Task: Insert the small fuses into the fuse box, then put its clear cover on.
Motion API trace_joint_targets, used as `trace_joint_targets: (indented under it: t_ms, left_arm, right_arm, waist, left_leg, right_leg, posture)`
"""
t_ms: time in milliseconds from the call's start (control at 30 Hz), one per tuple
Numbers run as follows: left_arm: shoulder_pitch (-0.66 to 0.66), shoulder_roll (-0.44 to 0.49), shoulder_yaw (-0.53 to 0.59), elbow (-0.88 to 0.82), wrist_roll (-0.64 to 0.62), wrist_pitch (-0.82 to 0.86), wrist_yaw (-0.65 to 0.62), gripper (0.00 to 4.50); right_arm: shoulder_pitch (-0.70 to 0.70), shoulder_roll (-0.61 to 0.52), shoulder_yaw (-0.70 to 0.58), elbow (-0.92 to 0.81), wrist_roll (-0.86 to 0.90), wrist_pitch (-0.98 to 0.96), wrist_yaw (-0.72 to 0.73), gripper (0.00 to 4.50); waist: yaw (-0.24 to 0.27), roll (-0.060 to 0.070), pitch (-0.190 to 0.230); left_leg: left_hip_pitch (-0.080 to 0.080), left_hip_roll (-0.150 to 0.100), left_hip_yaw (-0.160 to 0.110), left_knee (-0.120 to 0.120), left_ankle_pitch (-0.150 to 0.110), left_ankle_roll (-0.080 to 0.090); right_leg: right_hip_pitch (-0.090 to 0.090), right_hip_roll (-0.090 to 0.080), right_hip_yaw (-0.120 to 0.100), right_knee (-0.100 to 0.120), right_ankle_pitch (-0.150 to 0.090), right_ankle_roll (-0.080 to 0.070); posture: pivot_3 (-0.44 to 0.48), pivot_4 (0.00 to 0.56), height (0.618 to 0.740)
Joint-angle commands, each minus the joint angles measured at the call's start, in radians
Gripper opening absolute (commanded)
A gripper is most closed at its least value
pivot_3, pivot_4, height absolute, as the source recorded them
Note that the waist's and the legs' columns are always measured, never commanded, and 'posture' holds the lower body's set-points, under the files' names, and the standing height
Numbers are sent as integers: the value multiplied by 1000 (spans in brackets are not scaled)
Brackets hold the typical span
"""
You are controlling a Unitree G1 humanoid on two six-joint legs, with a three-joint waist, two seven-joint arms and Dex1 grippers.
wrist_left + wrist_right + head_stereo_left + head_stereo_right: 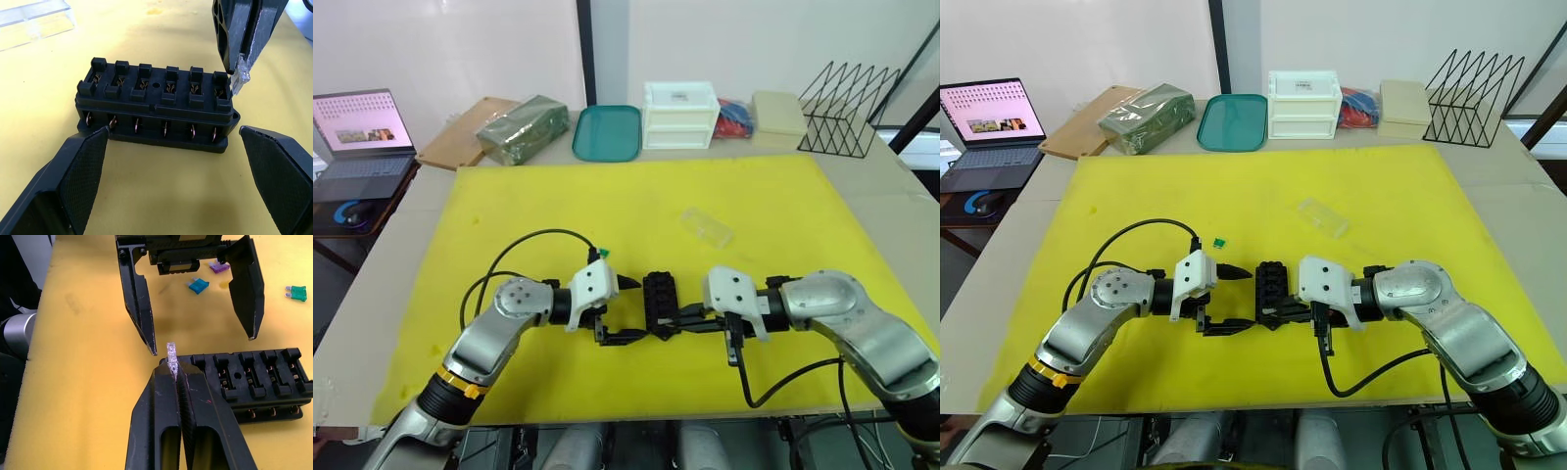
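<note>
The right hand (172, 363) pinches a clear grey fuse (171, 354) at the end slot of the black fuse box (155, 105) on the yellow tabletop (636, 206). The left hand (168, 183) is spread wide around the box without touching it. It should steady the box while the fuse is kept upright, its blades lined up over the slot and pressed straight down.

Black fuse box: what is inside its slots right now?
The black plastic fuse box shows only bare metal contacts in its slots; none holds a fuse. The end slot under the right pincer is partly hidden.

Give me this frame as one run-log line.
right pincer: shut on clear fuse, at fuse box end slot | left pincer: open | clear cover: off
</note>
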Motion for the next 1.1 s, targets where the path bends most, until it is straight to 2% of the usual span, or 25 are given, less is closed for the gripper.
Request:
trace_joint_targets:
  t_ms: [33, 333, 567, 1100]
  left_arm:
    - [-13, -1, -2, -12, 2, -18, 0, 4487]
    - [-8, -3, -3, -20, 4, -15, -1, 4487]
    - [-4, -2, -5, -24, 5, -12, -1, 4487]
    - [0, -5, -11, -31, 3, -10, 9, 4487]
  right_arm:
    - [5, -1, 4, -9, -21, -26, -4, 0]
    - [8, -1, 16, 21, -65, -67, -4, 0]
    - [-32, -14, -20, -18, -13, -14, 13, 0]
    - [-33, -33, 39, 5, -94, -38, 22, 0]
  waist:
    - [0, 0, 0]
    - [0, 0, 0]
    - [0, 0, 0]
    - [0, 0, 0]
  left_leg:
    - [0, 0, 0, 0, 0, 0]
    - [0, 0, 0, 0, 0, 0]
    - [0, 0, 0, 0, 0, 0]
    - [0, 0, 0, 0, 0, 0]
  right_leg:
    - [0, 0, 0, 0, 0, 0]
    - [0, 0, 0, 0, 0, 0]
    - [0, 0, 0, 0, 0, 0]
    - [0, 0, 0, 0, 0, 0]
  posture:
    - [0, 150, 740]
    - [0, 150, 740]
    - [0, 150, 740]
    - [0, 150, 740]
